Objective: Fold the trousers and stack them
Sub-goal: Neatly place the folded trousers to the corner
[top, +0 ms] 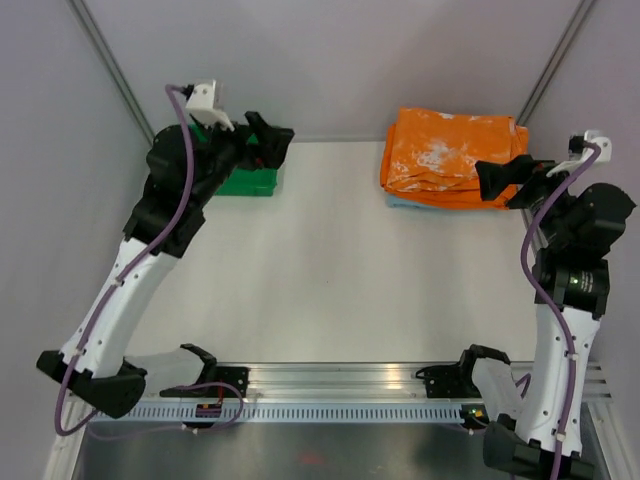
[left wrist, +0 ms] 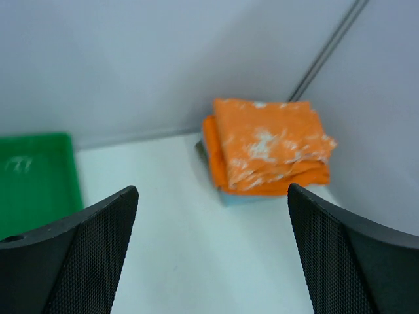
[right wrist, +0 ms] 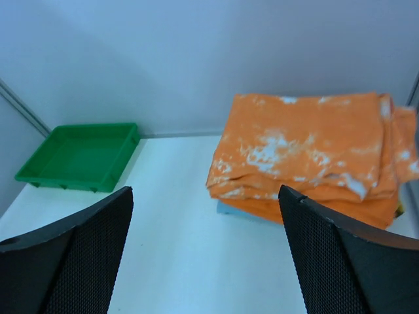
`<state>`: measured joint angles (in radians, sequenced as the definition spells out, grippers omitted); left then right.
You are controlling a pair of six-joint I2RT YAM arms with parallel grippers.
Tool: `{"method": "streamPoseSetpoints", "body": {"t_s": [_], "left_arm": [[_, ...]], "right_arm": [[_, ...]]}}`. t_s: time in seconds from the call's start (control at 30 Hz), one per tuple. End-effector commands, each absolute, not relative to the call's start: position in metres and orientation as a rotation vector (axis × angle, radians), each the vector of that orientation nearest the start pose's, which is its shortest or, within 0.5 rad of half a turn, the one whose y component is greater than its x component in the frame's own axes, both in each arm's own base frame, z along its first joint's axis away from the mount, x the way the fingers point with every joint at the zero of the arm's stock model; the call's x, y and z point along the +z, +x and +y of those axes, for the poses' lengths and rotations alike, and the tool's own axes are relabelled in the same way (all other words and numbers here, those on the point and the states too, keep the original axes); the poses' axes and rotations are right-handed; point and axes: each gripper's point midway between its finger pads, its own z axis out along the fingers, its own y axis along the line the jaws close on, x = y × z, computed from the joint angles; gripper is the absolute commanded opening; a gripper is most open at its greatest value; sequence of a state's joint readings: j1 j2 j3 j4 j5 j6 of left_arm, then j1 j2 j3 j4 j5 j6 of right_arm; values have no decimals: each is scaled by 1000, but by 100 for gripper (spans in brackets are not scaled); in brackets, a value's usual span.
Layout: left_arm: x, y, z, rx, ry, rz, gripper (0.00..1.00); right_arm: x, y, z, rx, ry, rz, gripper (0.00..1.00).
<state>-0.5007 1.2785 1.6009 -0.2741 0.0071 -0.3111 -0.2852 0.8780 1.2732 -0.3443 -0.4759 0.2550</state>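
The trousers (top: 445, 150), orange with white splashes, lie folded on top of a stack at the far right of the table. They also show in the left wrist view (left wrist: 268, 140) and the right wrist view (right wrist: 301, 144). Under them lie a plain orange folded cloth (top: 450, 196) and a light blue folded cloth (top: 400, 203). My right gripper (top: 492, 182) hovers at the stack's near right corner, open and empty (right wrist: 205, 190). My left gripper (top: 278, 146) is above the green tray at the far left, open and empty (left wrist: 211, 191).
A green tray (top: 250, 184) sits at the far left against the back wall. It shows in the right wrist view (right wrist: 78, 157) too. Grey walls with metal posts close the back and sides. An aluminium rail (top: 340, 385) runs along the near edge.
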Motion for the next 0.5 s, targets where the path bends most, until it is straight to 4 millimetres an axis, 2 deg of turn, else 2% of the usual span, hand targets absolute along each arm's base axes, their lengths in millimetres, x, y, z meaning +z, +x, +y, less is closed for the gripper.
{"method": "streamPoseSetpoints", "body": {"t_s": [0.0, 0.03, 0.07, 0.1, 0.13, 0.17, 0.2, 0.23, 0.3, 0.37, 0.47], "left_arm": [[327, 341, -158, -411, 115, 1954, 100], [332, 322, -148, -441, 93, 1923, 100], [299, 310, -145, -452, 104, 1986, 100], [292, 300, -140, -476, 107, 1991, 100], [273, 288, -134, -480, 115, 2027, 100], [285, 271, -127, -497, 117, 1974, 100], [280, 260, -121, -488, 116, 1983, 100], [287, 244, -114, -484, 127, 1941, 100], [288, 227, -108, -486, 124, 1930, 100], [297, 213, -100, -496, 91, 1874, 100], [296, 206, -93, -486, 51, 1851, 100]], "right_arm": [[396, 291, 16, 465, 134, 1580, 98], [376, 290, 21, 497, 142, 1616, 98], [370, 287, 25, 518, 152, 1626, 98], [365, 277, 32, 539, 137, 1633, 98], [350, 274, 35, 549, 139, 1660, 98], [345, 270, 37, 550, 141, 1668, 98], [344, 261, 46, 572, 128, 1664, 98], [334, 258, 51, 592, 118, 1684, 98], [330, 248, 63, 628, 84, 1689, 98], [326, 244, 73, 663, 46, 1696, 98], [339, 236, 86, 704, 10, 1665, 98]]}}
